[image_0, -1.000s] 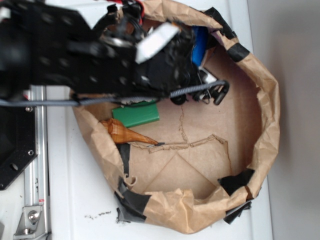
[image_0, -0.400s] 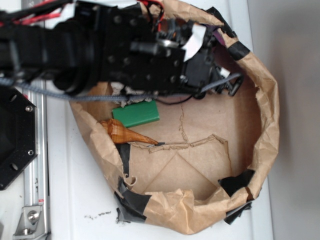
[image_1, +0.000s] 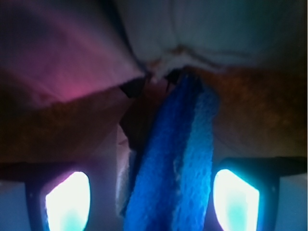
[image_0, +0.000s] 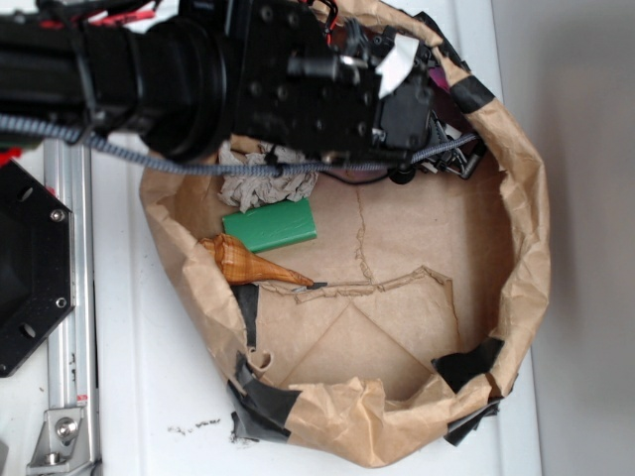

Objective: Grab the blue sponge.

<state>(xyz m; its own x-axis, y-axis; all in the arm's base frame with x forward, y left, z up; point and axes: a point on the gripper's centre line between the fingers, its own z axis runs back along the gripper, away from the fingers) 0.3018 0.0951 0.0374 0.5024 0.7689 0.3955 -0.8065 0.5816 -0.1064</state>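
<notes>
White table (image_0: 149, 397) with a brown paper basin (image_0: 536, 248); arm reaches to its 1 o'clock rim. Gripper (image_1: 151, 202) spread open, blue sponge (image_1: 173, 168) between the fingers (image_1: 67, 202), not clamped. Green block (image_0: 270, 225) at 10 o'clock, white rag (image_0: 258, 178) just above.

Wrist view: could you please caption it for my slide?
Blue sponge standing on edge between the open jaws, brown paper behind.

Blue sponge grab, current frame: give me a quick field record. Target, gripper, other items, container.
target: blue sponge, on edge between the fingers, hidden by the arm in the exterior view
gripper: gripper open, straddling sponge, contact not visible
other items: green block, white rag, brown cone
container: brown paper enclosure, taped rim
</notes>
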